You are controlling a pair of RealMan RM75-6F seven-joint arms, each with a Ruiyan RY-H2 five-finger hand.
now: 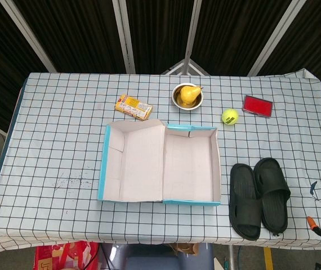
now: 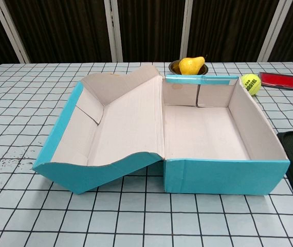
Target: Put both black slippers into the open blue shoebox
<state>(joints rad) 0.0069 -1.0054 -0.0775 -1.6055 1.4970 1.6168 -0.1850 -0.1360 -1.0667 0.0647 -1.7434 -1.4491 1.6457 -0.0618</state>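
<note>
Slippers (image 1: pixel 259 197) lay side by side on the table at the box's (image 1: pixel 190 160) four o'clock (the right hand showed, open and empty), and lifting one risked dragging its touching neighbour off the near edge.

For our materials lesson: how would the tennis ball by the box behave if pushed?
The tennis ball is round, so it would likely roll freely across the flat checked tablecloth. Its fuzzy surface probably resists slipping. Nothing touches it, so the nearby red case might stop it.
</note>
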